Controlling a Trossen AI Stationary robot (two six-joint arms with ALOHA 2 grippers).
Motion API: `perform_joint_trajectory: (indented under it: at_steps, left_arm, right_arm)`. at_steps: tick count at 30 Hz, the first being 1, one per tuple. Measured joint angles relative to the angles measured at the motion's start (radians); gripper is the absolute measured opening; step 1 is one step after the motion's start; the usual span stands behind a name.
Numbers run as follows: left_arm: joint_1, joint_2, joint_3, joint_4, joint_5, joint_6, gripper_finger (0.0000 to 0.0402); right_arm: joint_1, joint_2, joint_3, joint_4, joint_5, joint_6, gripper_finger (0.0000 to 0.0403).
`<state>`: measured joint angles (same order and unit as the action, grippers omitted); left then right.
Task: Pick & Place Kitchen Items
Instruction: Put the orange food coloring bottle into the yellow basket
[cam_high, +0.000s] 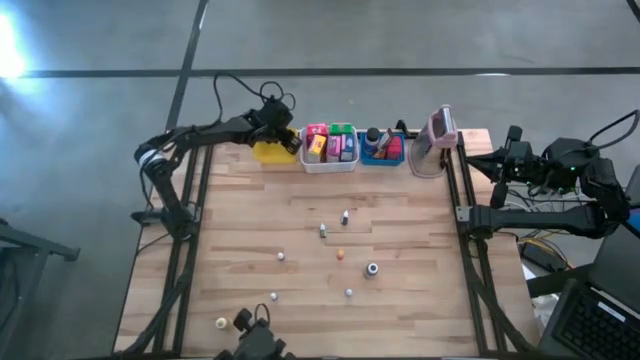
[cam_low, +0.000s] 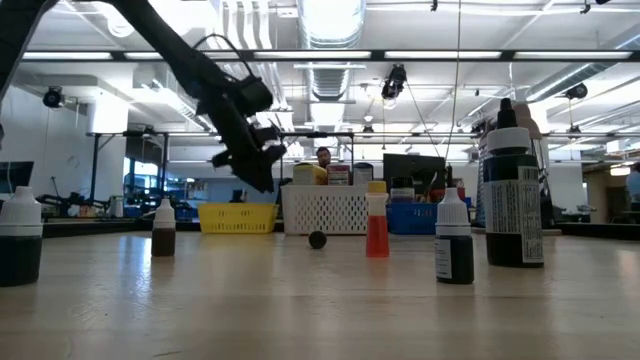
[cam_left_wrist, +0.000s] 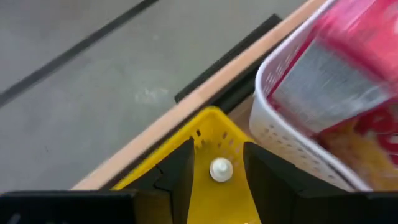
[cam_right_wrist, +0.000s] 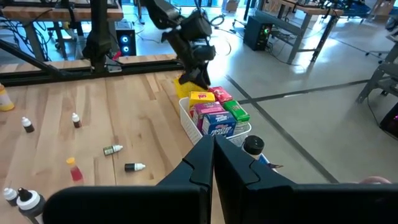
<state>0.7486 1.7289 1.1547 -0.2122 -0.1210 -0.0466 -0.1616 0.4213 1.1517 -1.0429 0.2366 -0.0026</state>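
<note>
My left gripper hovers open over the yellow bin at the table's far edge. A small white-capped piece lies in the bin below, between the fingers and apart from both. Beside it the white bin holds pink, green, yellow and blue packets. Several small bottles lie or stand on the wooden table, among them an orange one and a dark round piece. My right gripper waits shut and empty beyond the table's right edge.
A blue bin with a dark-capped bottle and a pink-grey upright device stand right of the white bin. Black frame rails run along the table's left and right sides. The low view shows bottles near the front edge.
</note>
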Motion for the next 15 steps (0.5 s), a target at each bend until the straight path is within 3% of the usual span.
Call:
perform_joint_trajectory:
  at_steps: [6, 15]
  left_arm:
    - [-0.006, -0.119, 0.032, -0.137, 0.02, -0.003, 0.0145]
    - [-0.137, -0.349, -0.019, -0.284, 0.228, 0.081, 0.0145]
  right_arm:
    - [0.0, 0.0, 0.0, 0.0, 0.0, 0.0, 0.0008]
    - [0.0, 0.0, 0.0, 0.0, 0.0, -0.001, 0.0008]
